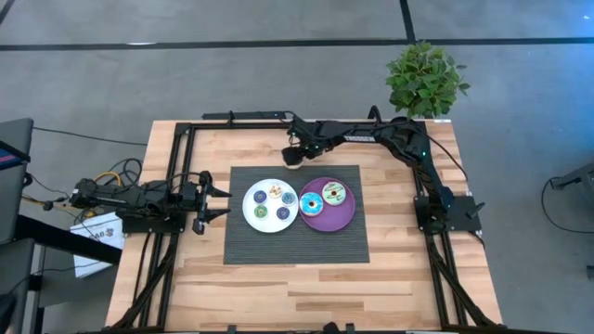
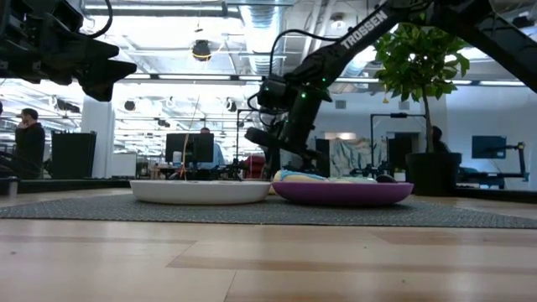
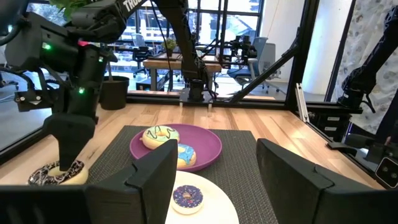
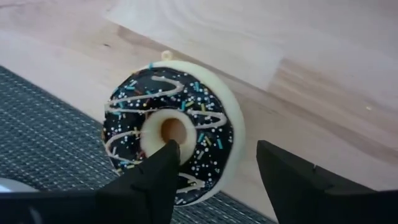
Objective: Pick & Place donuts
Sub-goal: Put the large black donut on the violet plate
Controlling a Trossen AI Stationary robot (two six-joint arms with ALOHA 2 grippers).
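A dark brown-iced donut [image 4: 208, 134] with white drizzle and sprinkles lies flat on the wood at the far edge of the grey mat [image 1: 295, 243]; it also shows in the high view [image 1: 291, 161]. My right gripper [image 4: 217, 155] is open just above it, pointing down, one fingertip [image 4: 166, 152] at the donut's hole and the other [image 4: 280, 163] outside its rim. The white plate [image 1: 249, 215] holds several donuts. The purple plate [image 1: 325, 223] holds two. My left gripper [image 1: 221, 200] is open and empty at the mat's left edge. My right gripper comes at the brown donut from above, its fingers on either side of one part of the ring [image 4: 227, 146], one at the hole and one outside. I cannot tell whether the fingers touch it. The donut lies flat, partly on the wood and partly on the mat's edge.
A potted plant [image 1: 425, 79] stands off the table's far right corner. The black frame rails [image 1: 241, 119] run along the table's far and side edges. Bare wood lies on the near side of the mat [image 1: 297, 297].
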